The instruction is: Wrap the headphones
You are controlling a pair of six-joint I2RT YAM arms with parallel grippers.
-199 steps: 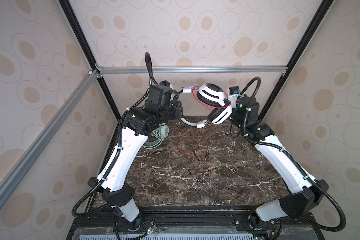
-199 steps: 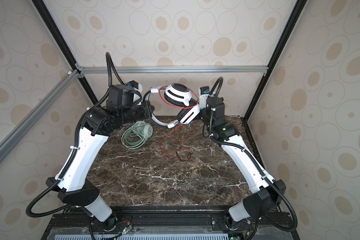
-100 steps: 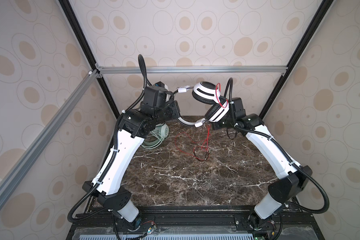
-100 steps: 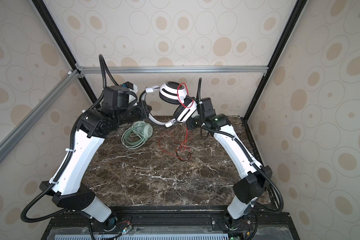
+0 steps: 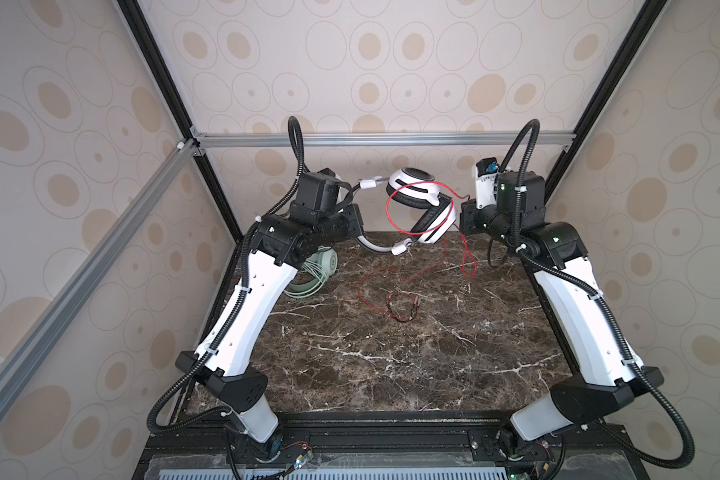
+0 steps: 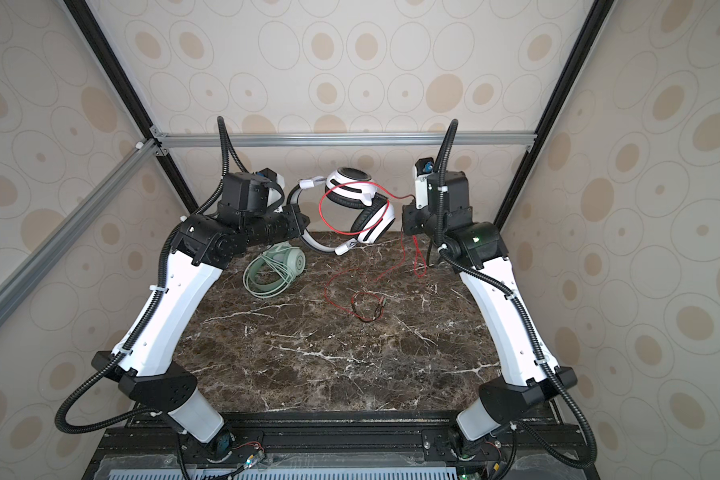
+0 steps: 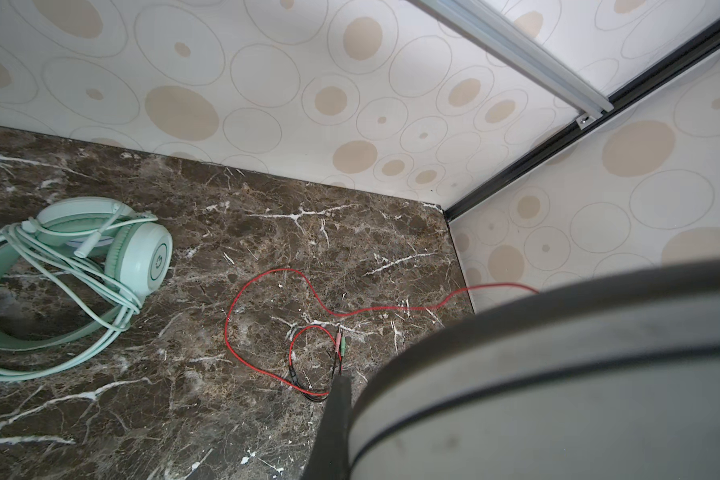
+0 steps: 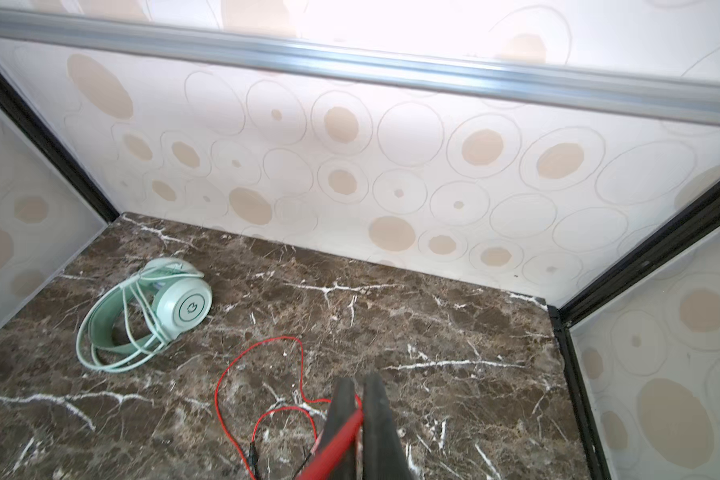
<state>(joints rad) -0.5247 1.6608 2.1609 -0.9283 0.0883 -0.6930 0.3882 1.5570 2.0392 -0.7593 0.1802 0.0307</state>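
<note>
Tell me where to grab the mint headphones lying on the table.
Probably the headband, at its curve away from the earcups, coming from above with jaws across the strip. The strip is thin and bare there; the earcups are broad, round and crossed by cable.

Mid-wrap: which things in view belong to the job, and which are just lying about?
In the job: white-and-black headphones, held up by the left gripper; their red cable, pinched in the right gripper.
Lying about: mint green headphones, cable already wound round them, on the table.
</note>
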